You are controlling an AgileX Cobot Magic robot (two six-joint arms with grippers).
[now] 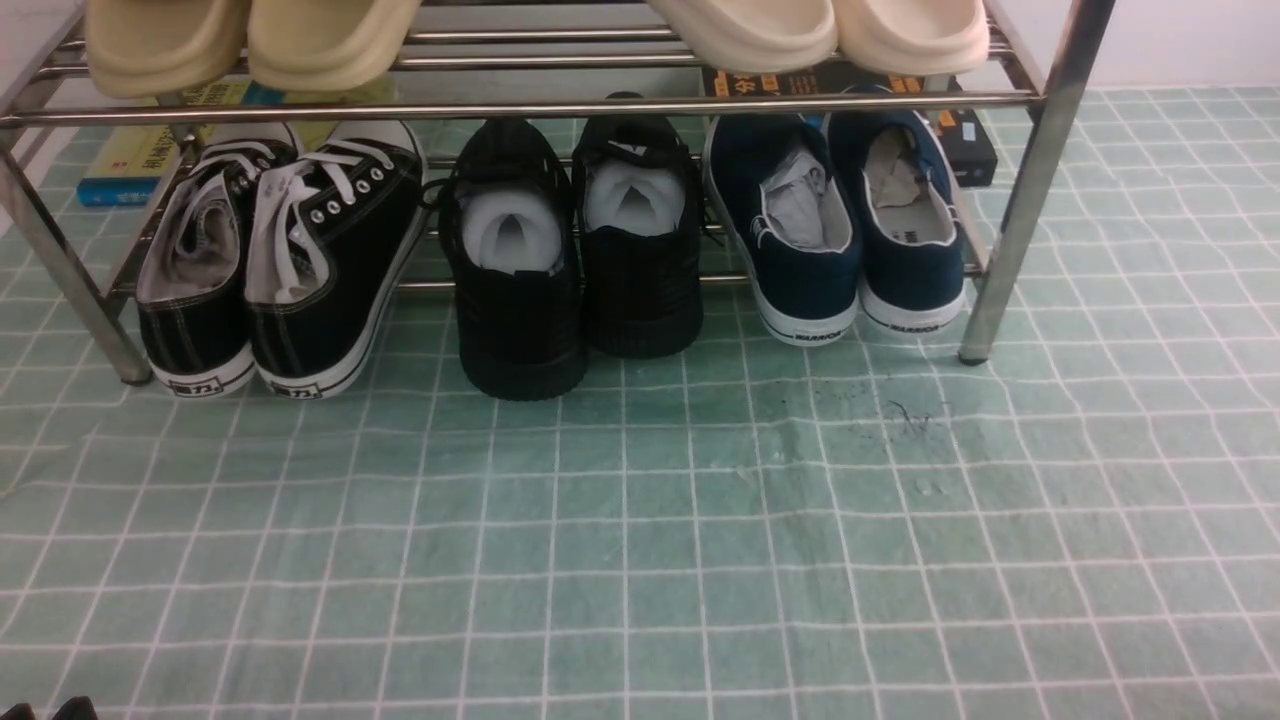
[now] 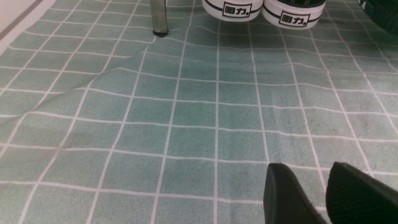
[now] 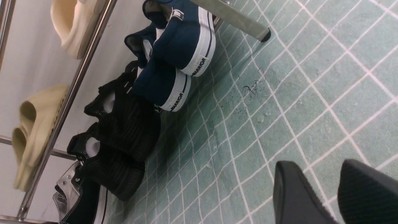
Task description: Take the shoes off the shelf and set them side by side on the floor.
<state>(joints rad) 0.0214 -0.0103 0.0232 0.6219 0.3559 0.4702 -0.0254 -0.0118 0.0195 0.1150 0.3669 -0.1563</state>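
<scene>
Shoes [image 1: 800, 285] bound for floor [image 1: 640, 560]: the pale green gridded cloth is seen wrinkled. It could be bunched by a dragged sole, and the pair left crooked.
Shelf [image 1: 520, 108]: the navy pair is kept on the lowest tier at the robot's right end, heels outward, toes tucked under the front rail. A straight lift would likely be blocked by that rail.
Right upright [image 1: 1005, 260]: it is set just beside the outer shoe, so a finger could be knocked against it.
All-black sneakers [image 1: 575, 280]: they are parked just beside the inner shoe and could be snagged.
Left gripper [image 2: 309, 171]: narrowly parted, nothing held.
Right gripper [image 3: 318, 166]: likewise parted, nothing gripped, well apart from the pair.
Paper stuffing [image 1: 800, 205]: it could be pinched instead of the collar.
</scene>
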